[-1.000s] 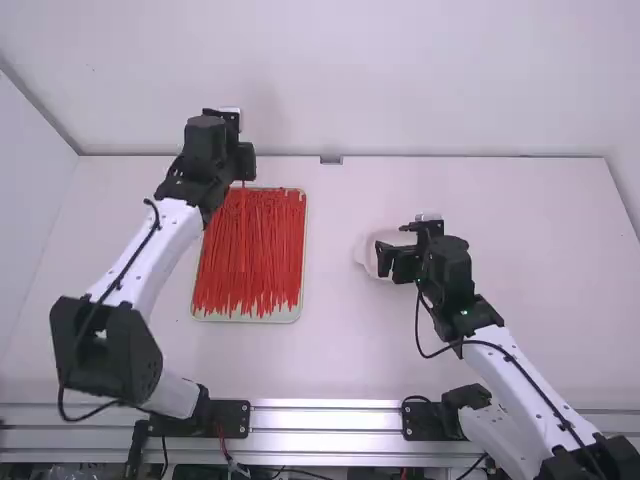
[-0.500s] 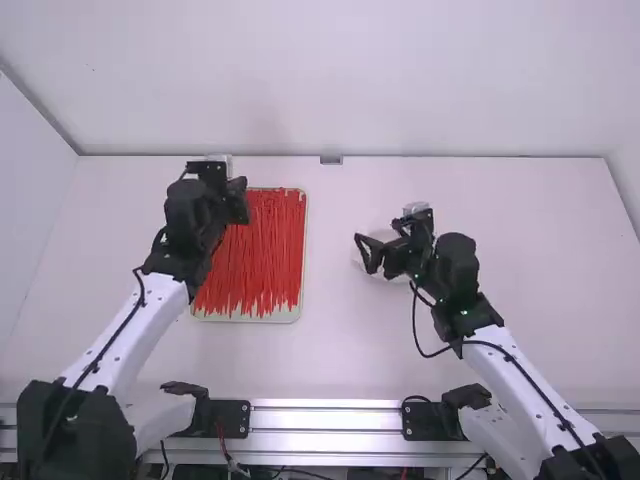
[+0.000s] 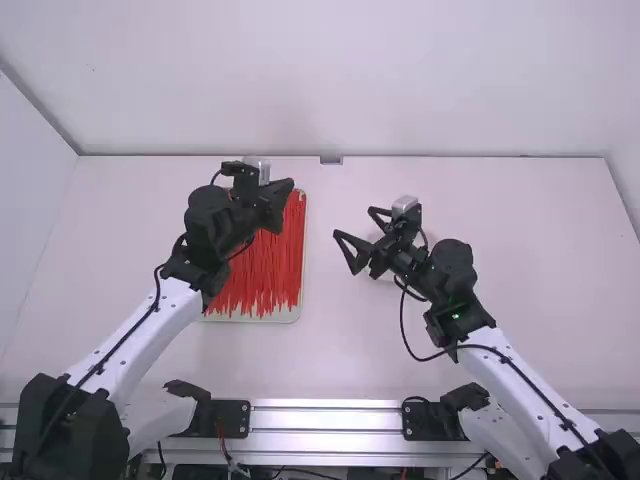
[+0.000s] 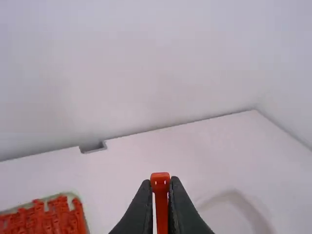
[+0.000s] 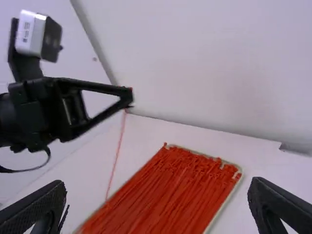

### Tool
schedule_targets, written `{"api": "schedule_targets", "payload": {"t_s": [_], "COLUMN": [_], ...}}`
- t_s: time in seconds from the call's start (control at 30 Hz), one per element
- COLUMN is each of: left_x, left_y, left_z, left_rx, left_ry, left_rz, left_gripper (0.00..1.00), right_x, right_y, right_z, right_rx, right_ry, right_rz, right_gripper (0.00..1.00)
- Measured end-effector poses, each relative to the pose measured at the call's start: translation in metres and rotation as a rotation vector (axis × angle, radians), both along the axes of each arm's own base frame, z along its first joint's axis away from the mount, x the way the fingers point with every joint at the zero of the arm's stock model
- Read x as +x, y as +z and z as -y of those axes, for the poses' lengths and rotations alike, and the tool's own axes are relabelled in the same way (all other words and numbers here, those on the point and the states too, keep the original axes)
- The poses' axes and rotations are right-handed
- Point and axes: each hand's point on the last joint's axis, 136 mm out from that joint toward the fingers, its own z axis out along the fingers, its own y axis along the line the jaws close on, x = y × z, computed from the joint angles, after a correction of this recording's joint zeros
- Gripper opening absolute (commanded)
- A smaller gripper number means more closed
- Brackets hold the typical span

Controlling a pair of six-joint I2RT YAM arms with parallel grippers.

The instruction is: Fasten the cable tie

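Observation:
My left gripper hangs above the far right corner of the tray, shut on one red cable tie. The tie's head sticks out between the fingertips. In the right wrist view the left gripper shows from the side, and the thin tie dangles straight down from it. My right gripper is raised off the table right of the tray, open wide and pointing toward the left gripper, with nothing between its fingers. A thick pile of red cable ties fills the tray.
The white table stretches bare to the right of the arms. A small grey notch sits at the table's far edge by the wall. White walls close in the left and back sides.
The left arm has lifted from the tray's far left corner and swung right with one tie in its fingers. The right gripper has risen and turned toward it.

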Motion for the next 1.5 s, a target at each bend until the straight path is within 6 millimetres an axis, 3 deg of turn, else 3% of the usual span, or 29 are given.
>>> {"api": "schedule_targets", "payload": {"t_s": [0.3, 0.73, 0.93, 1.1, 1.2, 1.3, 1.37, 1.5], "left_x": [-0.003, -0.012, -0.027, -0.028, -0.027, -0.027, -0.026, -0.026], "left_y": [0.013, 0.021, 0.025, 0.024, 0.023, 0.024, 0.026, 0.027], "left_z": [0.007, 0.021, 0.052, 0.059, 0.057, 0.057, 0.057, 0.057], "left_rx": [-0.029, -0.072, -0.07, -0.057, -0.049, -0.053, -0.055, -0.057], "left_ry": [-0.045, -0.123, -0.19, -0.176, -0.16, -0.159, -0.159, -0.158], "left_rz": [0.044, 0.054, 0.076, 0.079, 0.079, 0.082, 0.088, 0.094], "left_gripper": [0.02, 0.02, 0.02, 0.02, 0.02, 0.02, 0.02, 0.02], "right_x": [-0.001, 0.028, 0.025, 0.022, 0.022, 0.024, 0.023, 0.022], "right_y": [0.009, -0.016, -0.021, -0.019, -0.022, -0.023, -0.023, -0.021], "right_z": [-0.022, -0.043, -0.049, -0.059, -0.061, -0.063, -0.064, -0.066], "right_rx": [0.029, 0.134, 0.146, 0.131, 0.115, 0.102, 0.1, 0.099], "right_ry": [-0.012, 0.028, 0.068, 0.098, 0.104, 0.104, 0.111, 0.126], "right_rz": [0.055, -0.001, -0.059, -0.074, -0.093, -0.105, -0.113, -0.11], "right_gripper": [0.99, 0.98, 0.98, 0.91, 0.76, 0.45, 0.35, 0.25]}}
